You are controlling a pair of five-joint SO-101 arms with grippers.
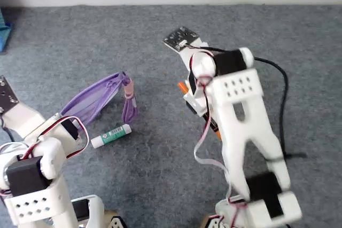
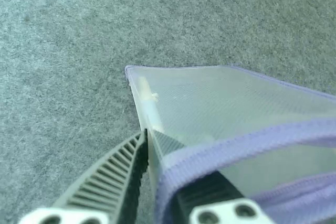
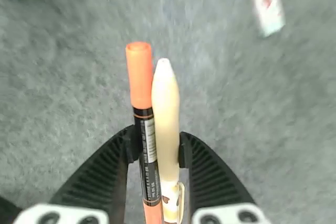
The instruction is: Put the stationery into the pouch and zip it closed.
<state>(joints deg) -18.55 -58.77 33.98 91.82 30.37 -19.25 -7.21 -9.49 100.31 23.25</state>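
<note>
1. The left gripper is clamped on one end edge of the translucent plastic pouch with purple zip trim, with one finger on each side of the sheet.
2. The pouch is seen at the left of the grey carpeted table surface. Its purple zip edges are spread apart in the high view.
3. The right gripper is closed on two items held side by side and touching: an orange-capped black marker and a cream-coloured pen. Both tips stick out past the fingers.
4. The marker is seen right of centre under the right arm, well apart from the pouch.
5. A white glue stick with green label is lying on the surface just near-right of the pouch, with nothing holding it.
</note>
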